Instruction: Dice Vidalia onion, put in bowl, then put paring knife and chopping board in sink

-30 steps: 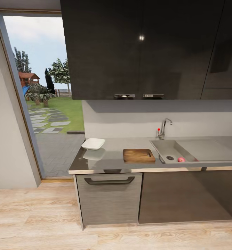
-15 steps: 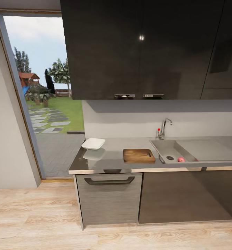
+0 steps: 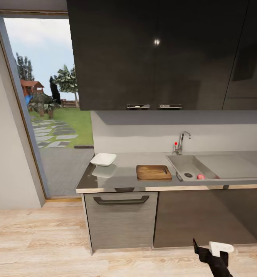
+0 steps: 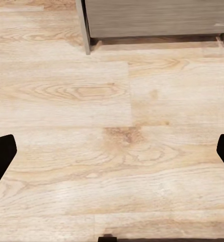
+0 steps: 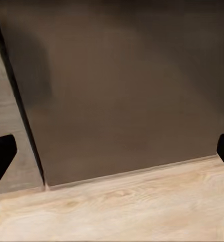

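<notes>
The dark-brown chopping board point(image 3: 153, 172) lies on the grey countertop point(image 3: 122, 180), just left of the sink point(image 3: 182, 163). A small pinkish onion point(image 3: 200, 176) rests in the sink basin near the drain. The white bowl point(image 3: 103, 159) sits at the counter's far left. The paring knife is too small to make out. My right gripper point(image 3: 209, 248) shows low in the head view, well below the counter, open point(image 5: 112, 151) and facing a dark cabinet door point(image 5: 127, 91). My left gripper point(image 4: 112, 151) is open over the wooden floor point(image 4: 112, 116).
A faucet point(image 3: 182, 141) stands behind the sink. Dark wall cabinets point(image 3: 163, 54) hang above the counter. A grey drawer front with a handle point(image 3: 121, 200) is under the board. An open doorway to a garden point(image 3: 47, 115) lies left.
My right gripper has risen into the bottom right of the head view. The board, bowl and onion have not moved.
</notes>
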Available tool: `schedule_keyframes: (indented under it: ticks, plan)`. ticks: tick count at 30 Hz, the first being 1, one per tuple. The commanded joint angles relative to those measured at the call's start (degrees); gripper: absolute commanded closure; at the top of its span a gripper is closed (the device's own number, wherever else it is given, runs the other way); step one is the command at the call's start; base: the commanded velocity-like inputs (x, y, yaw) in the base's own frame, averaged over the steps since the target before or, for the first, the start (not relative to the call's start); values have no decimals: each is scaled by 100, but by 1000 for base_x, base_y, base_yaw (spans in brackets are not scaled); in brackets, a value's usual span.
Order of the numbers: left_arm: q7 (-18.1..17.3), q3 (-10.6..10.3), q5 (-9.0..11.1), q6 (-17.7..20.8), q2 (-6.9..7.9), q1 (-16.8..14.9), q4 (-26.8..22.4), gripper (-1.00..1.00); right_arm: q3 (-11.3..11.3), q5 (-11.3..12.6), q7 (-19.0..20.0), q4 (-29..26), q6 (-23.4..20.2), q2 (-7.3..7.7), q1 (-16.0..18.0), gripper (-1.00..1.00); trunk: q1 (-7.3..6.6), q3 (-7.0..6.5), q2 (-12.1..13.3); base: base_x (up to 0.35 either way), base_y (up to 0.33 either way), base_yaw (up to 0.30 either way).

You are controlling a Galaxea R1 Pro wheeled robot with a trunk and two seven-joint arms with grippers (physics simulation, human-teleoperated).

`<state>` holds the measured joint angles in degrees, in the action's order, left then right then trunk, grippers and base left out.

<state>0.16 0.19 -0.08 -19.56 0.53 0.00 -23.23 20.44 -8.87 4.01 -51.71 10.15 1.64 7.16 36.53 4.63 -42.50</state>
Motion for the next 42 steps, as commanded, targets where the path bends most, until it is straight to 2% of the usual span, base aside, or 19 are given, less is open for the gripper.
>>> schedule_keyframes:
  ticks: [1,2,4,7,8,12,13,16,20,21,22,24,27,30,32,33,37,42]
  plan:
    - [2,3,-1,-8,0,0,-6,-100,22,-67,84,-72,49,-87,5,-100,1,9,-7,0,0,0]
    - [2,1,-1,-10,0,0,-6,-100,17,-127,202,-167,149,-204,5,-100,1,9,-7,0,0,0]
    - [2,0,-1,-11,0,0,-6,-100,12,-288,447,-247,420,-317,-5,-100,1,9,-7,0,0,0]
    - [2,4,-1,-7,0,0,-6,-100,16,-546,753,-297,883,-407,-109,-100,1,9,-7,0,0,0]
    - [2,5,-1,-6,2,0,-6,-100,18,-638,839,-309,1097,-453,-199,-100,1,9,-7,0,0,0]
    - [2,7,-1,-4,7,0,-6,-100,25,-765,953,-356,1614,-649,-495,-100,1,9,-7,0,0,0]
    - [2,7,-1,-4,8,0,-6,-100,29,-795,995,-375,2001,-738,-740,-100,1,9,-7,0,0,0]
    - [3,7,-1,-4,9,0,-6,-100,30,-805,1014,-369,2390,-768,-996,-100,1,9,-7,0,0,0]
    - [9,9,-1,-4,9,0,-8,-100,136,-798,1012,-276,2578,-724,-1162,-100,1,9,-7,0,0,0]
    - [12,15,3,-4,6,0,-14,-100,369,-786,1003,-241,2485,-710,-1189,-100,1,9,-7,0,0,0]
    - [16,18,9,-3,4,0,-19,-100,506,-782,1000,-233,2383,-710,-1196,-100,1,9,-7,0,0,0]
    - [38,25,23,1,-1,0,-38,-100,647,-772,989,-237,2145,-706,-1202,-100,1,9,-7,0,0,0]
    - [175,30,39,6,-15,0,-138,-100,733,-767,969,-271,1651,-699,-1205,-100,1,9,-7,0,0,0]
    - [652,32,54,30,-109,0,-421,-100,770,-758,935,-268,760,-636,-1203,-100,1,9,-7,0,0,0]
    - [907,33,58,37,-169,0,-538,-100,776,-755,922,-262,398,-618,-1201,-100,1,9,-7,0,0,0]
    - [1159,31,62,41,-228,0,-617,-100,779,-751,917,-252,135,-611,-1200,-100,1,9,-7,0,0,0]
    - [1602,24,67,42,-333,0,-697,-100,779,-742,932,-219,-138,-629,-1199,-100,1,9,-7,0,0,0]
    - [1726,11,63,7,-413,0,-557,-100,784,-742,938,53,-186,-635,-1199,-100,1,9,-7,0,0,0]
